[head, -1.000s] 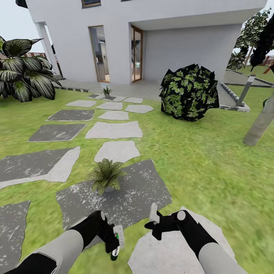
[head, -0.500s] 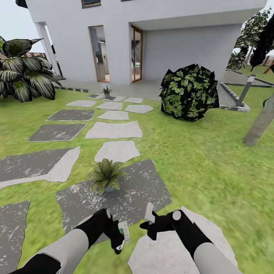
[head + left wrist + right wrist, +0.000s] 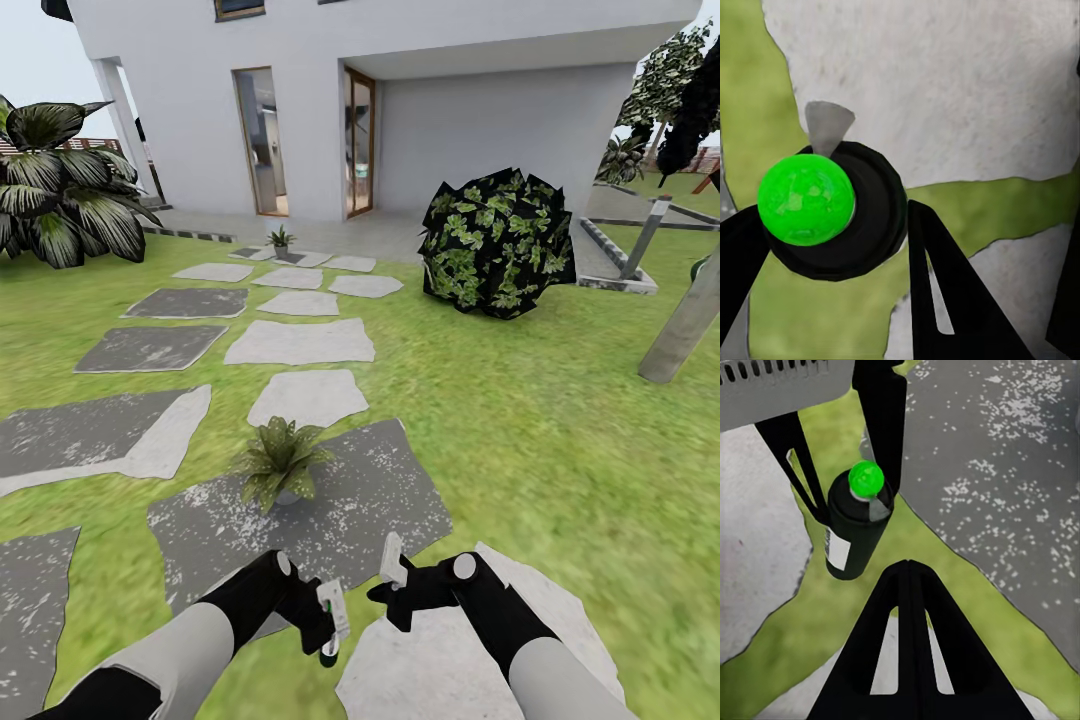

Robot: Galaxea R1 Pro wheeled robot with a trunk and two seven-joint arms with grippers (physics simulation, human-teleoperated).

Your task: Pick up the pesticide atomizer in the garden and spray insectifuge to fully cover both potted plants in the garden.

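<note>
The left gripper is squeezing the black spray bottle tight, just beside the right gripper; I cannot tell whether that 1 is open.

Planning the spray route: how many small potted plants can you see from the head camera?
2. One potted plant sits on the dark stepping stone just ahead of the grippers; the other is far off by the house. More may be hidden.

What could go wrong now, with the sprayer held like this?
1. The left gripper holds the pesticide atomizer by its sides between two thin fingers; it may slip or twist.
2. Its nozzle may not face the near potted plant.
3. The far potted plant probably needs driving closer.
</note>
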